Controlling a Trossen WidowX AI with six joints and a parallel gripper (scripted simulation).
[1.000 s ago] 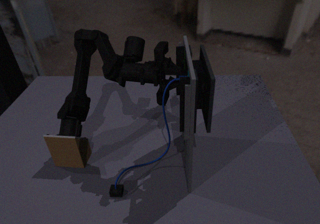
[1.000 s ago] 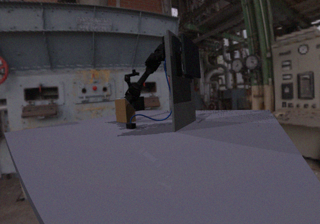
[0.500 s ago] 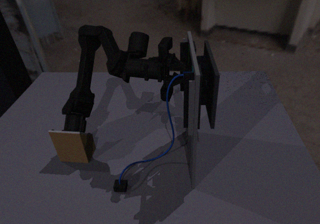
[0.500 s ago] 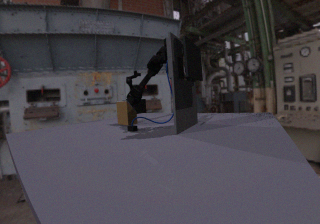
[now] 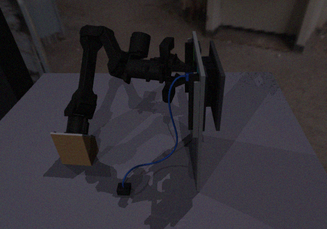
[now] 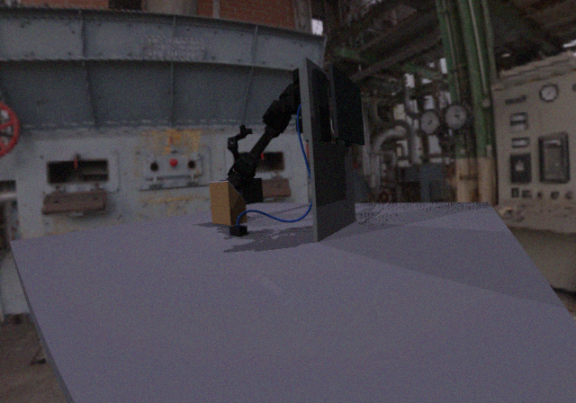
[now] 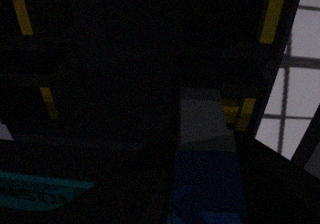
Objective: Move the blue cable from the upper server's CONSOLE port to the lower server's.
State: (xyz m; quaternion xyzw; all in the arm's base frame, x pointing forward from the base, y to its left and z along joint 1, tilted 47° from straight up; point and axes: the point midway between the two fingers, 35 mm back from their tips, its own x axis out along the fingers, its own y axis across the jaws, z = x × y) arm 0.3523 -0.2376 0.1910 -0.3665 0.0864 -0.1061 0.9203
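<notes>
Blue plug pinched in narrowed claw, right by upright panel. Pull-out looks in hand; fully free, can't tell. Next: tab squeezed, straight back, then lower CONSOLE port.

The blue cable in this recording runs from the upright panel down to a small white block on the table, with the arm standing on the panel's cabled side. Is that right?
Not quite: the small block is black, as the top view shows. The blue cable does run to it from the upright panel, with the arm on the cabled side.
</notes>
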